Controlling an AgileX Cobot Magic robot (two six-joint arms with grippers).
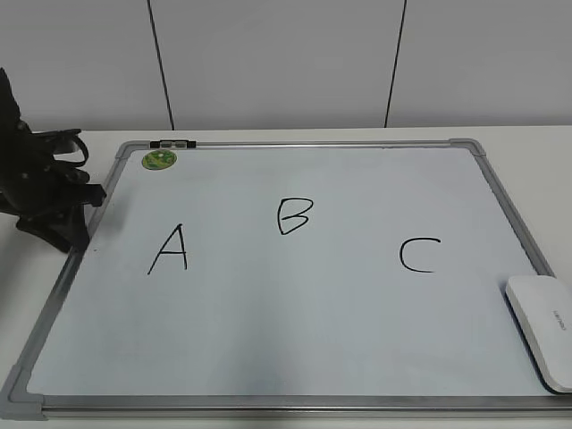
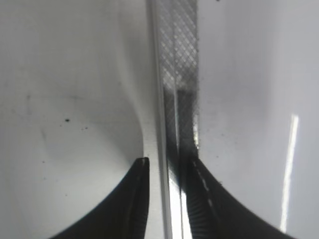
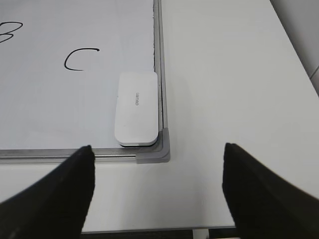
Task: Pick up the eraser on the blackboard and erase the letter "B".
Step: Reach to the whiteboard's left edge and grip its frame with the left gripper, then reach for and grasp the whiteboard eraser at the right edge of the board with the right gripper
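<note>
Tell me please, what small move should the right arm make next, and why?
Probably move the open right pincer forward and slightly left, above the eraser. The eraser lies untouched in the blackboard corner, ahead of the fingers, and the letter "B" is still whole.

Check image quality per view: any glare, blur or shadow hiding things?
Exterior view: even light, sharp; hand-drawn black letter B and glossy white plastic eraser are clear. Left wrist view: very close and soft, with a bright glare streak; the silver-grey framed white blackboard fills it, dark left gripper fingers blurred. Right wrist view: sharp eraser; right gripper fingers out of focus.
</note>
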